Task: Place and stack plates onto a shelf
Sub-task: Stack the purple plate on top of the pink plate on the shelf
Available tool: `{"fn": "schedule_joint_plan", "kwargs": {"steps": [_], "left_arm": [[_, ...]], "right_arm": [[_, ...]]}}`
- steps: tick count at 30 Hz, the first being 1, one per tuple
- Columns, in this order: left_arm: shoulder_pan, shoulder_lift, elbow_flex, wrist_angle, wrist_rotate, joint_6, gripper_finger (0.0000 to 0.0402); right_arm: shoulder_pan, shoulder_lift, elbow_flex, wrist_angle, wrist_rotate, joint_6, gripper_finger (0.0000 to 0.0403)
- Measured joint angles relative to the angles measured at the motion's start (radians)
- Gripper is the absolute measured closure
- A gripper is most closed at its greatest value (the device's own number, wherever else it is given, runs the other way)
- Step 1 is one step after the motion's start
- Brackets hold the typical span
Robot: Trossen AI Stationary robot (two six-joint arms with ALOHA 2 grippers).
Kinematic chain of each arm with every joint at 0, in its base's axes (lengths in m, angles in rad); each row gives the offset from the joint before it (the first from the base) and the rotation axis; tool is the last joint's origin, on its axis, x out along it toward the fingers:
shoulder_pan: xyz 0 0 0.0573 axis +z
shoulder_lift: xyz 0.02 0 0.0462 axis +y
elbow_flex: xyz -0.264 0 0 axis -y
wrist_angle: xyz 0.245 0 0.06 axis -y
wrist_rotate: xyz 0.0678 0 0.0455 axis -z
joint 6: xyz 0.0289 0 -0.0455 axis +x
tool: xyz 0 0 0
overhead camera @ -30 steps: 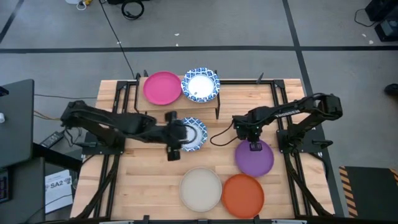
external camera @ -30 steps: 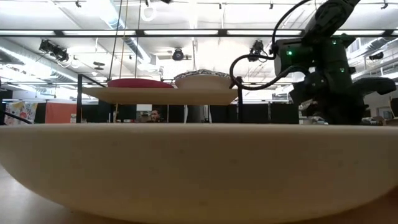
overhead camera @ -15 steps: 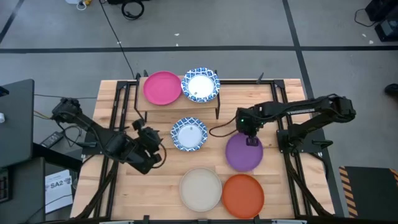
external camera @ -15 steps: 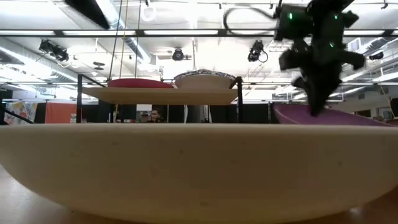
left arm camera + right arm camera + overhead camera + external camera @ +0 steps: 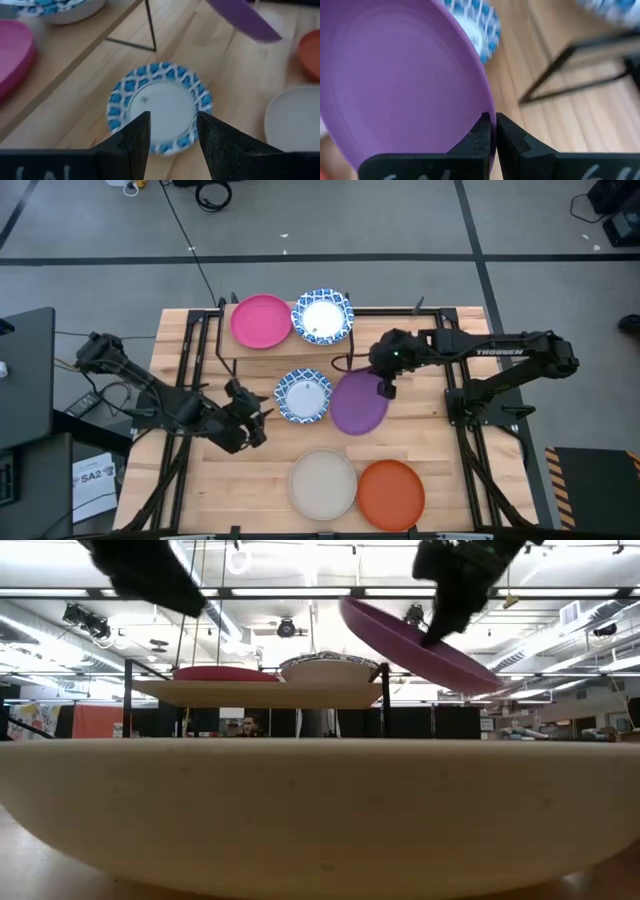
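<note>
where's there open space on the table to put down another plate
Bare wood lies right of the purple plate held by the right gripper, above the orange plate. Crowded: the shelf and table centre around the blue-rimmed plate.

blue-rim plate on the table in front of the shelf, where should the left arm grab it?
Pinch the rim. The blue-rimmed plate lies flat on the table, so only its raised edge offers a hold. Come from its left side, where the left gripper waits with jaws open; the purple plate hangs over the right.
</note>
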Motion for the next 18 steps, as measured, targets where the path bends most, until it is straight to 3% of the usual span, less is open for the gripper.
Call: {"fn": "schedule_joint_plan", "kwargs": {"steps": [6,18], "left_arm": [[0.067,0.001,-0.006,0.153,0.019,0.101,0.0235],[0.139,0.001,-0.006,0.317,0.062,0.233,0.0235]], "right_arm": [[0.028,0.013,0.002,0.185,0.088,0.032,0.0383],[0.086,0.033,0.002,0.328,0.459,0.150,0.0383]]}}
